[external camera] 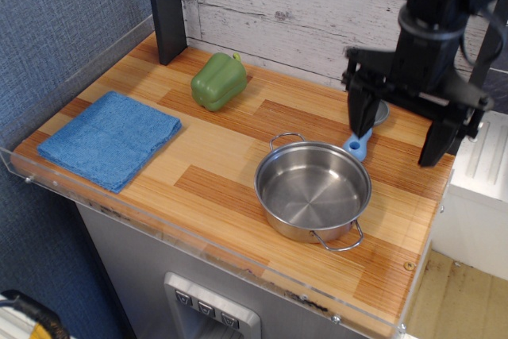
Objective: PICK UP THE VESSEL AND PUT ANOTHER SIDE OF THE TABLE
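The vessel (313, 191) is a shiny shallow steel pot with two wire loop handles. It stands on the right half of the wooden table (214, 172), near the front. My gripper (394, 139) hangs above the table's right rear, up and to the right of the vessel. Its two dark fingers (359, 117) are spread wide apart and hold nothing. It is clear of the vessel.
A green pepper (217, 81) lies at the back middle. A folded blue cloth (109, 138) lies at the left front. A small blue-handled grey scoop (359, 145) lies behind the vessel, partly hidden by my gripper. A dark post (167, 5) stands at the back left.
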### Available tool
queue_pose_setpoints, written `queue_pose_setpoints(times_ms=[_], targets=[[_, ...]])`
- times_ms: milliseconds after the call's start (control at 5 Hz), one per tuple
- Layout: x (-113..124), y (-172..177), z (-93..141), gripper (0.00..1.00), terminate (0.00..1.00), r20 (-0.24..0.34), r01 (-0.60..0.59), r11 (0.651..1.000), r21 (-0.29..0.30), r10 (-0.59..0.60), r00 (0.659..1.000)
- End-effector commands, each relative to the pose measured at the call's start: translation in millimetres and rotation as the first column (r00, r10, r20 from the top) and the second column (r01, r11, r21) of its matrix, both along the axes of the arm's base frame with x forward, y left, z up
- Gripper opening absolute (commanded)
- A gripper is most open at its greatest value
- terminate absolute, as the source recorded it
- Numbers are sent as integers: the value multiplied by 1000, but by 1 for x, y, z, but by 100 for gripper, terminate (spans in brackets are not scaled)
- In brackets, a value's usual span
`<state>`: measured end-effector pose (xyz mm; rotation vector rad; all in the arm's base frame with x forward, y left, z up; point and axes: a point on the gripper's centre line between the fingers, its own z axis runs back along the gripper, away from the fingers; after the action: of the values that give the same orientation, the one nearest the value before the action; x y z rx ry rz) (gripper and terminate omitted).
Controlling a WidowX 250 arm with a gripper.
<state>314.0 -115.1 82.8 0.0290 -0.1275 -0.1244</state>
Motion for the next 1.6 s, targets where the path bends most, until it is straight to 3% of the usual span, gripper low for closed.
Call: queue_pose_setpoints(times_ms=[0,400,600,1200,1400], targets=[[-6,7,-5,100,0,20,-40,999,-6,40,999],[-14,16,-24,100,0,-18,-59,998,1,59,998],[-12,16,-35,100,0,21,-28,1000,-1,28,999],[-2,11,-64,100,0,21,53,998,-16,-53,998],[-2,10,-63,0,0,16,63,998,-10,-63,998]])
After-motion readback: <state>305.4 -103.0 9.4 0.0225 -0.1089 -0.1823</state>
